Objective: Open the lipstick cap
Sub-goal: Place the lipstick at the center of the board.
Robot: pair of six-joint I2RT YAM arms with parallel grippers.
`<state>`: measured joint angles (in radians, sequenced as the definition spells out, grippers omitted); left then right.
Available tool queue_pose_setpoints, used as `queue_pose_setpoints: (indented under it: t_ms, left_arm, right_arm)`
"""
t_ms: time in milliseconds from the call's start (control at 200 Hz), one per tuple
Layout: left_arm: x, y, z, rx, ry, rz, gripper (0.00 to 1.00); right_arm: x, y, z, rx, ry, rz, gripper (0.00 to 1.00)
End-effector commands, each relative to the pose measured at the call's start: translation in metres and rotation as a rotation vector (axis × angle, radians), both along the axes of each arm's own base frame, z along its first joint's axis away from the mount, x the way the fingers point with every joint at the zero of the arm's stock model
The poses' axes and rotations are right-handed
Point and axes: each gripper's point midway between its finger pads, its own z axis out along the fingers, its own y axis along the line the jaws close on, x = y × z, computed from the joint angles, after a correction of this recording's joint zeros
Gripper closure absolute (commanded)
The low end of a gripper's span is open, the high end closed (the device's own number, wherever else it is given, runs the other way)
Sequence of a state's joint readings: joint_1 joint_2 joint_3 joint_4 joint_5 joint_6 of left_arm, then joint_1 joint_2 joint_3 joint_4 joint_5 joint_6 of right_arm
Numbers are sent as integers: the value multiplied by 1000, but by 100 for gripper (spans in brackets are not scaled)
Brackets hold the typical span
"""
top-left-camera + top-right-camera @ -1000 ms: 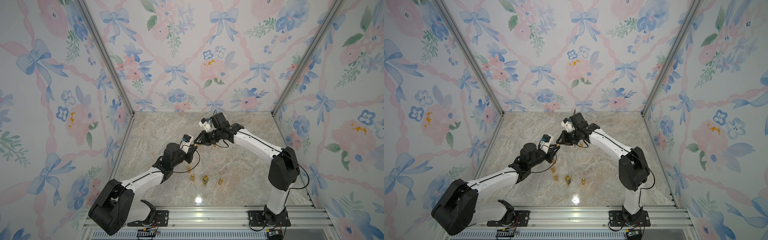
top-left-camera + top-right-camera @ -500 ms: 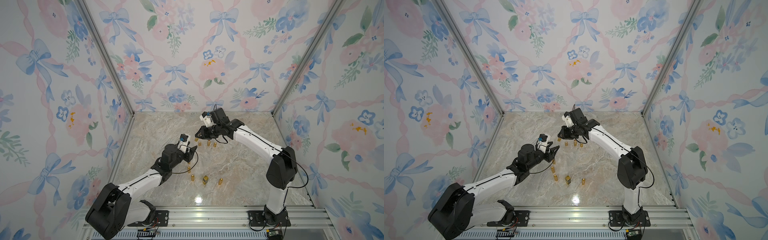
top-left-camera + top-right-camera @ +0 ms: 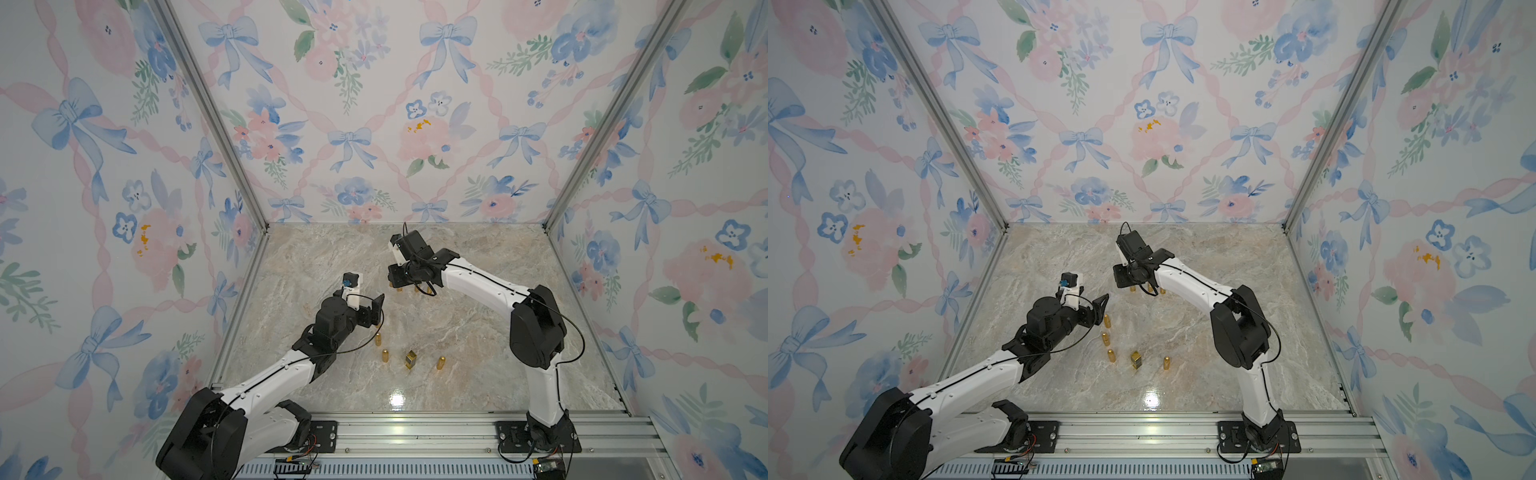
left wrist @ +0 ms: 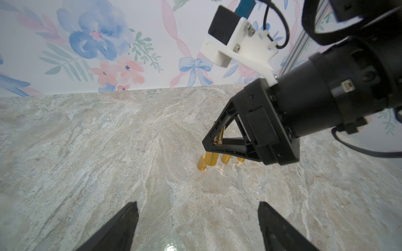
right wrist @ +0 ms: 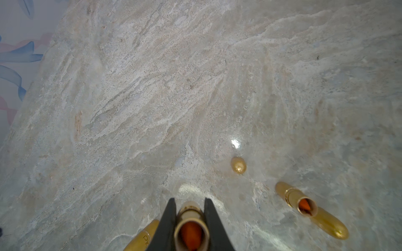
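Gripping an uncapped gold lipstick (image 5: 191, 230) over the marble desk (image 5: 152, 87), the right gripper (image 5: 189, 204) has its jaws closed on the tube; the left gripper (image 4: 196, 205) hangs nearby, jaws wide and empty.

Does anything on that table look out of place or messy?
Nothing looks spilled or broken. One oddity: an uncapped lipstick stands on the table, orange stick showing, beside the right hand, which grips a second open lipstick.
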<state>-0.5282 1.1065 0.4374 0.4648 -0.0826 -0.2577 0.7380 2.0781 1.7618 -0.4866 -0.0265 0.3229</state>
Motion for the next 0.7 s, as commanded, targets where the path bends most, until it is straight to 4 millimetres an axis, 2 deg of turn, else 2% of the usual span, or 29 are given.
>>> queue_pose_setpoints:
  t_ms: [0, 345, 695]
  left_arm:
    - [1, 9, -6, -9, 25, 45, 4]
    - [6, 12, -14, -21, 58, 87, 2]
    - [11, 12, -14, -18, 62, 99, 2]
  right_arm:
    - [13, 8, -14, -40, -76, 6, 81]
    - [26, 16, -52, -113, -123, 15, 81]
    - [34, 21, -73, -143, -156, 28, 81]
